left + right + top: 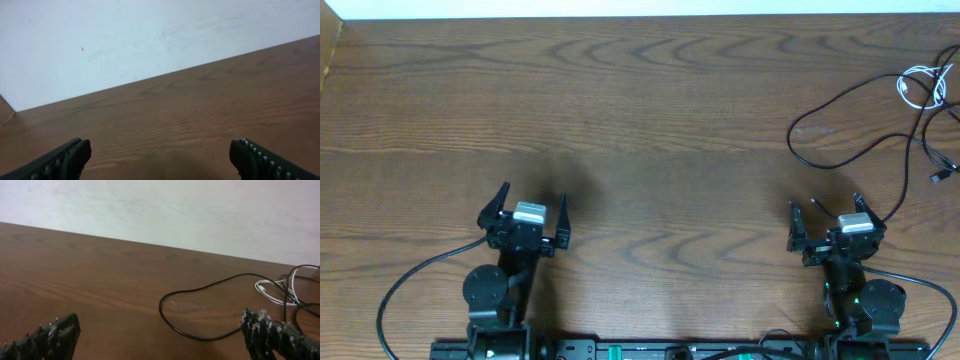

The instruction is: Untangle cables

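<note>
Left tool [533,195] and right tool [826,203] both sit with fingers spread, holding nothing, near the worktop's [620,120] near edge. Black cables [791,132] and a white cord [903,88] lie tangled at the far right. They look light, limp and thin, and the slack black stretch nearest the right tool seems easiest to pinch. No writing is readable.

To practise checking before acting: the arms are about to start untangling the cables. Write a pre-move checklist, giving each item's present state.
1. Left gripper open, empty: ok.
2. Right gripper open, empty: ok.
3. Black cables and white cord in right wrist view: ok.
4. Their full length inside overhead view: not ok, they run off the right edge.
5. Which cord lies on top at the crossings: cannot tell.
</note>
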Motion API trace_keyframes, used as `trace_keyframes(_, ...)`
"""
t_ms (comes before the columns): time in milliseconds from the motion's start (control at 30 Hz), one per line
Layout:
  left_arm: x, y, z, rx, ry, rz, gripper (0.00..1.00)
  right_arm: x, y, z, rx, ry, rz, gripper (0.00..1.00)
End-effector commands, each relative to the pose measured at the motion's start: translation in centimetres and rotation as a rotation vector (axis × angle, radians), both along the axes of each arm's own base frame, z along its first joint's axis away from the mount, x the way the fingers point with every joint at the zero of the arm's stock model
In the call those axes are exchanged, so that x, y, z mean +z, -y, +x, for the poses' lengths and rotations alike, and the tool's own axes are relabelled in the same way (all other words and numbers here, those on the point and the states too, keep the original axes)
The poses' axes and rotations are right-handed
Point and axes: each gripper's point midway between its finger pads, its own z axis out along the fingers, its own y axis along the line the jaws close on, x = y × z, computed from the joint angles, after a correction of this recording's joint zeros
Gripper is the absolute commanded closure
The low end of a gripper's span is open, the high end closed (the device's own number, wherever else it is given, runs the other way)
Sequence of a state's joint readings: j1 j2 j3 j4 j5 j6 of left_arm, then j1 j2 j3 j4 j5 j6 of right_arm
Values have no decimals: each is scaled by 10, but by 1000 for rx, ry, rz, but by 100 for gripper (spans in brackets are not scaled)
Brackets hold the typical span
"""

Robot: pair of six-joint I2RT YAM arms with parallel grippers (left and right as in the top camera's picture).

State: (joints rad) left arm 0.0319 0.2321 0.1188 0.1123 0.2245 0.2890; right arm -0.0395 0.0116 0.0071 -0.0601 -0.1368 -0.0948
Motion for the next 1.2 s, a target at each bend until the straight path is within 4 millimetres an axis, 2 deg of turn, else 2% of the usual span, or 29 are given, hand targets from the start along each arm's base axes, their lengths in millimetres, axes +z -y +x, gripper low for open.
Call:
trace_keyframes(0, -7, -4, -2, 27, 18, 8, 6, 0, -1, 0, 1, -1, 9, 1)
trace_keyframes(200, -22, -3, -4, 31, 28, 10, 6, 0, -1, 0, 1, -1, 9, 1)
trace_keyframes(433, -45, -5, -12, 41, -57, 12, 6, 0, -1, 0, 1, -1, 9, 1)
trace_keyframes(1167, -48, -7, -13, 56, -69, -16, 6, 0, -1, 0, 1, -1, 9, 1)
